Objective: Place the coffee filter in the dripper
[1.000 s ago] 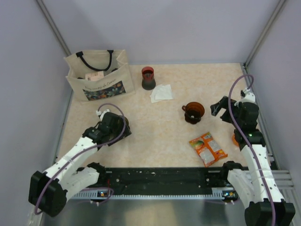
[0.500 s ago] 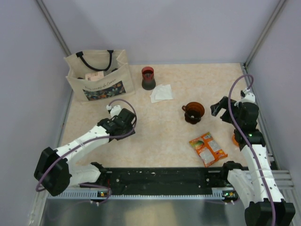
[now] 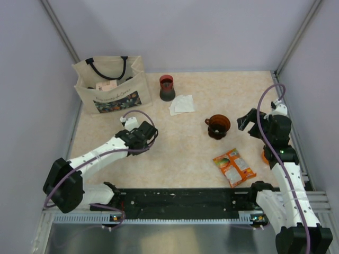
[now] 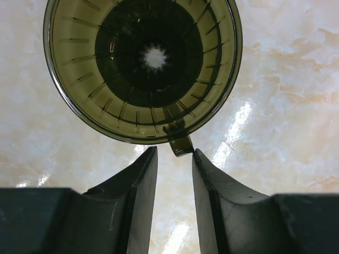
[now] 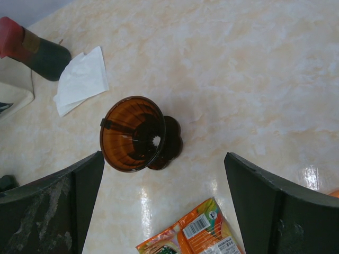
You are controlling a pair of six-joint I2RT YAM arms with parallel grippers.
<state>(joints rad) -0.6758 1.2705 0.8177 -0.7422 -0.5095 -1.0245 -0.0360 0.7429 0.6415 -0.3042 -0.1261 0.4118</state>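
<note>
Dripper (image 4: 143,69) sits right off the left gripper (image 4: 175,151) tips, mouth facing the wrist cam. Its handle tab (image 4: 180,144) pokes into the narrow gap between the fingers, can't tell if it's actually pinched. Coffee filter (image 3: 181,104) lies well ahead and right of that gripper, and the right gripper (image 5: 163,157) is spread wide, an amber dripper (image 5: 132,132) just ahead of it

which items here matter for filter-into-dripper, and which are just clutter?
For the job:
- olive-green dripper, seen only in the left wrist view
- white paper coffee filter, lying on the table

Lying about:
- amber dripper
- orange snack packet
- tote bag
- red-topped dark cup
</note>
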